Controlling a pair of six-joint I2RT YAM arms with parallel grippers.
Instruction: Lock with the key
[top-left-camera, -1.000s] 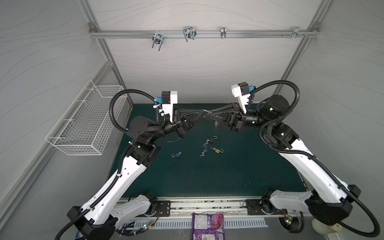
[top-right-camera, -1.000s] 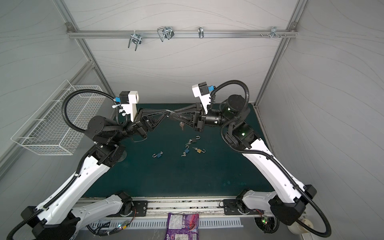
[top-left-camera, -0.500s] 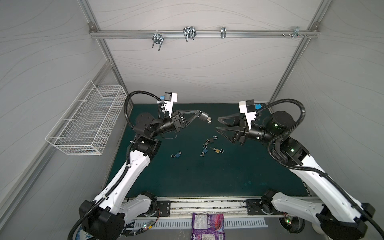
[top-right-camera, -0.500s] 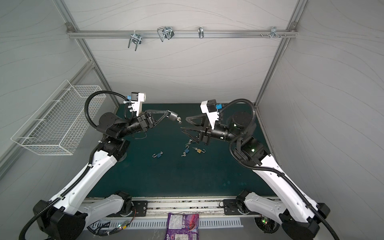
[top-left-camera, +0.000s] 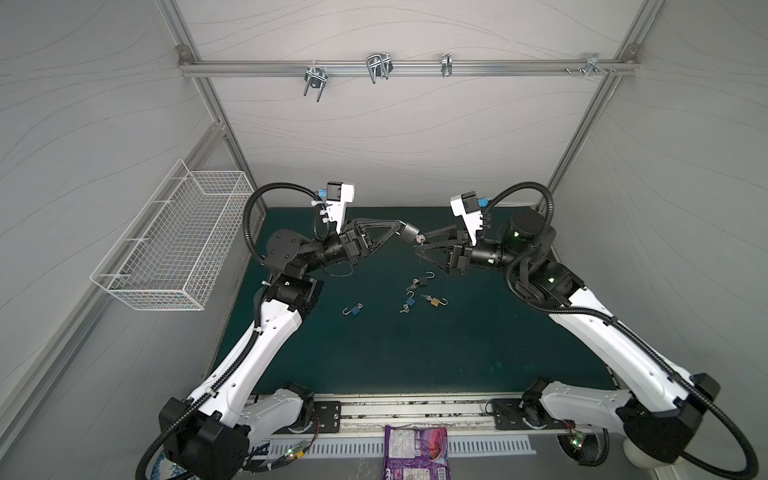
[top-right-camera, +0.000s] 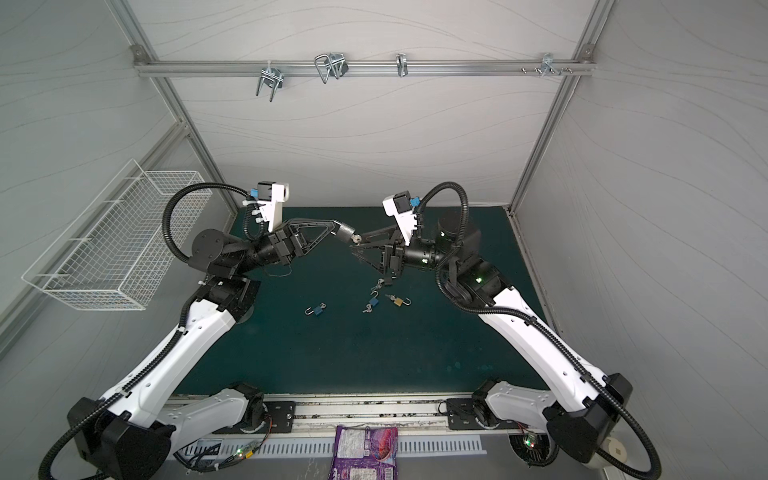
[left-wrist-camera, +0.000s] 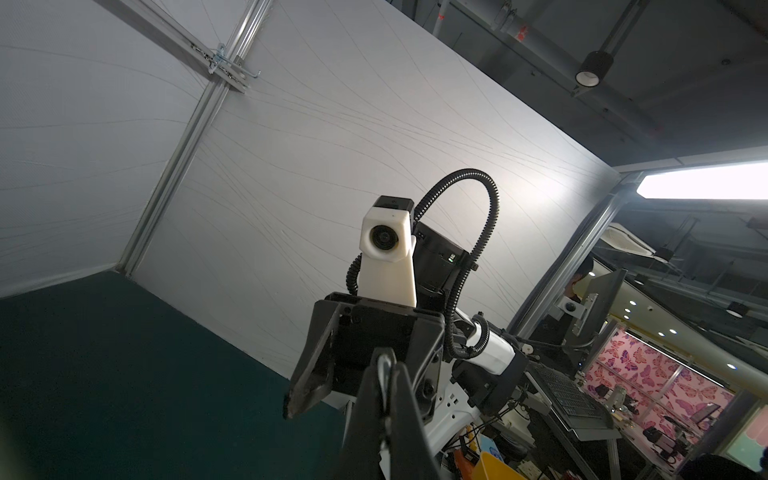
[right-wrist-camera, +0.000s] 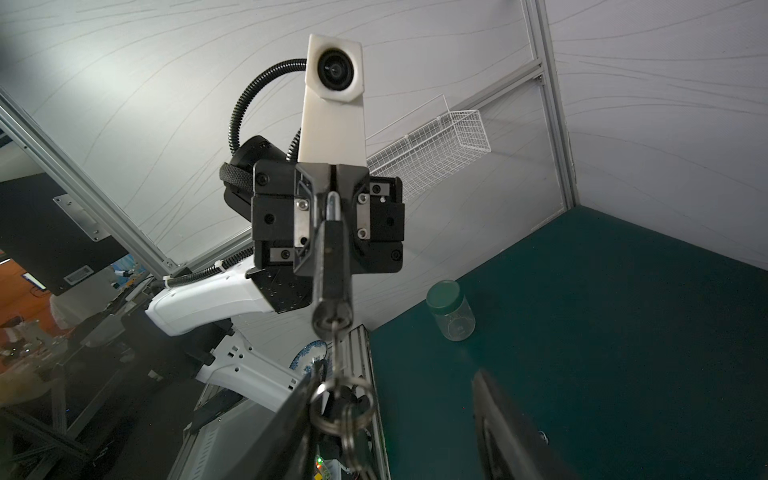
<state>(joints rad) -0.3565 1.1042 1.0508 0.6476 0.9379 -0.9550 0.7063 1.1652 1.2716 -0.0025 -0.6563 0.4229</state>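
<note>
Left tool (top-left-camera: 402, 227) is clamped shut on the padlock (top-left-camera: 411, 233), held in the air above the middle of the desk (top-left-camera: 457, 353) toward its far edge, with the key (top-left-camera: 421, 239) seated in the padlock's free end. Right tool (top-left-camera: 421, 243) faces it, jaws standing well apart around the hanging key bunch and gripping nothing. Four loose padlocks (top-left-camera: 435, 301) lie on the desk below.
</note>
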